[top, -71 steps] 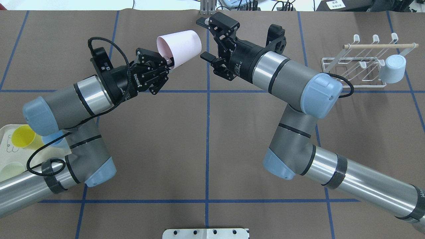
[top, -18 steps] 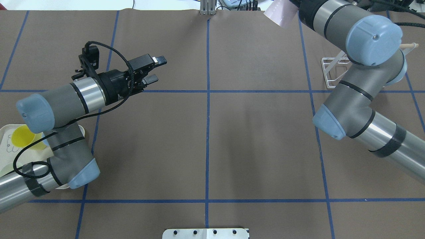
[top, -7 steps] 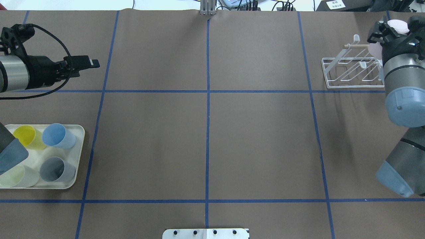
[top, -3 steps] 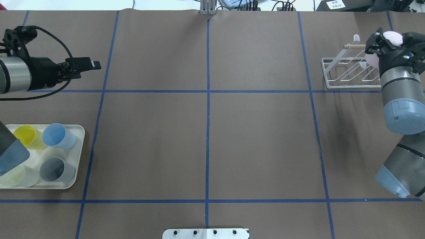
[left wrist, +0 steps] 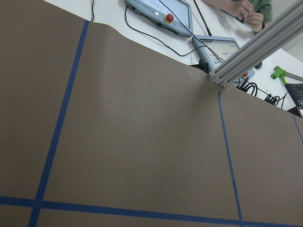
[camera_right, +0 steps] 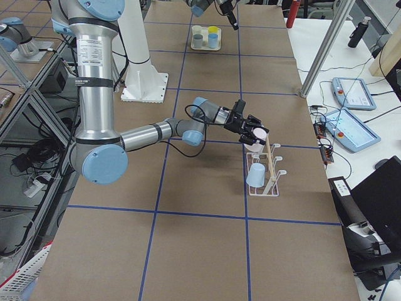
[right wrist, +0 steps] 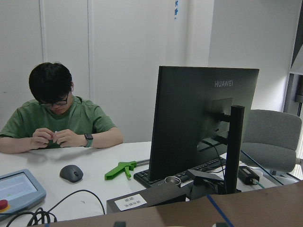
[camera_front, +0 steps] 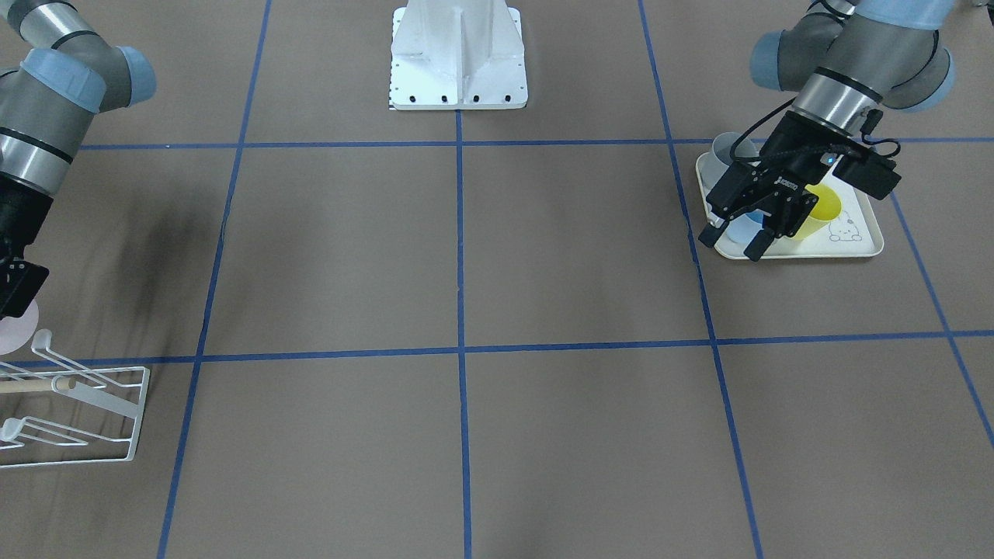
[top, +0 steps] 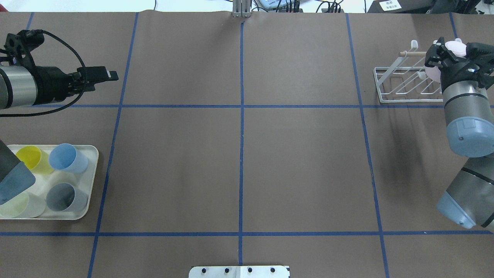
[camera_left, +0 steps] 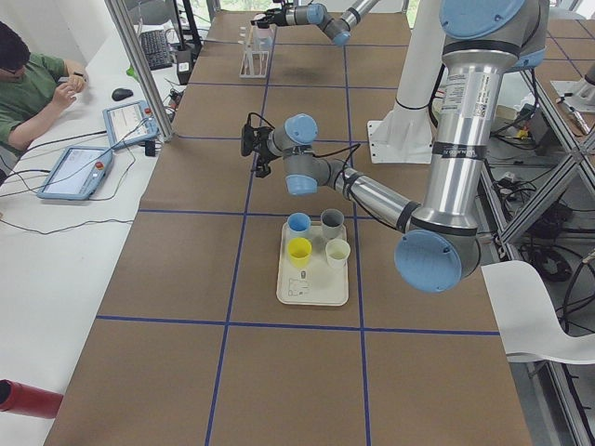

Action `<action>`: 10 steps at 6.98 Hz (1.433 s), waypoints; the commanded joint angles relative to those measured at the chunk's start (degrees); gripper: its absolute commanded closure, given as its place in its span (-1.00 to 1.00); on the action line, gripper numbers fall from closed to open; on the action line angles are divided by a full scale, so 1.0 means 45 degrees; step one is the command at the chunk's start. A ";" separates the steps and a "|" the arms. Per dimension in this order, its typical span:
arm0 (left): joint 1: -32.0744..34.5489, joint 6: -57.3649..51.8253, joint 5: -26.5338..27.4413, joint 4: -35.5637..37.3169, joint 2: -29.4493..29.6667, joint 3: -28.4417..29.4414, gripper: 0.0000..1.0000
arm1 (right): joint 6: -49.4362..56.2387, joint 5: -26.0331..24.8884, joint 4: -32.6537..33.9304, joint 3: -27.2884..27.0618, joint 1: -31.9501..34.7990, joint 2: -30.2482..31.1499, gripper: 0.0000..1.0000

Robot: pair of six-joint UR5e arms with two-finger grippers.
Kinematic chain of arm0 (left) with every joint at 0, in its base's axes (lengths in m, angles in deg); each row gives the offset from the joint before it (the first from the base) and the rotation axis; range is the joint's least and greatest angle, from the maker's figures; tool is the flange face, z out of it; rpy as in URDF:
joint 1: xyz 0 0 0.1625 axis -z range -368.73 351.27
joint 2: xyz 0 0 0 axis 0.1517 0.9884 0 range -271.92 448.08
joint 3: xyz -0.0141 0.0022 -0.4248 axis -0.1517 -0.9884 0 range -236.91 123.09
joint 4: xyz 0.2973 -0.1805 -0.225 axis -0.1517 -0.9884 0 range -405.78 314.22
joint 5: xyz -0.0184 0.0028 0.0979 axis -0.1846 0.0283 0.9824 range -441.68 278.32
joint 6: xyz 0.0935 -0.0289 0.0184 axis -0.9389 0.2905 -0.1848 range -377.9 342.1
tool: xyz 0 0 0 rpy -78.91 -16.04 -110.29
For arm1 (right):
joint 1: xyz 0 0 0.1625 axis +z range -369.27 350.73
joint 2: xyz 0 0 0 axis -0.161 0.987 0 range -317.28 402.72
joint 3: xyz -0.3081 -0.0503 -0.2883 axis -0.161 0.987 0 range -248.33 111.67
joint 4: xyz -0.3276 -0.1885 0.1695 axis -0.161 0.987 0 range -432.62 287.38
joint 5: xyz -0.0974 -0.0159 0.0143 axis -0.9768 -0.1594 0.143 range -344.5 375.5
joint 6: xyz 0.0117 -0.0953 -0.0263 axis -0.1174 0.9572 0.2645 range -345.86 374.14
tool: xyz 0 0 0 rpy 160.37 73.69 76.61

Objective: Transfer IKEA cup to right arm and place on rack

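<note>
Here, the right arm reaches over the far right corner of the bench. Its tool is closed on the pale pink cup, with the fingers around the outside of the cup. The cup is held tilted over the raised end of the white wire rack, just beside the wooden dowel. Whether the cup touches a prong cannot be told. The rack stands on the bench, and in the right-side view a light-blue cup sits on its near end, mouth down.

The left arm is held above the left side of the bench, well apart from the right arm. Its tool is spread open with nothing between the fingers. In the front-facing view this tool overlaps the cream tray. The overhead view, however, places it nearer the far edge of the bench, apart from the tray.

The tray lies at the near left of the bench and carries four cups:
- a yellow cup
- a blue cup
- a grey cup
- a pale green cup, partly hidden by the left arm's elbow

The bench is covered in brown paper marked by a grid of blue tape lines. The left wrist view shows this surface, and some equipment and a person's hands beyond its edge.
</note>
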 commanded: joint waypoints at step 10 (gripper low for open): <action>-0.0007 0.0019 0.0019 0.0000 0.0053 0.0033 -1.00 | 0.0661 0.0456 -0.0021 0.0699 0.0442 -0.0107 1.00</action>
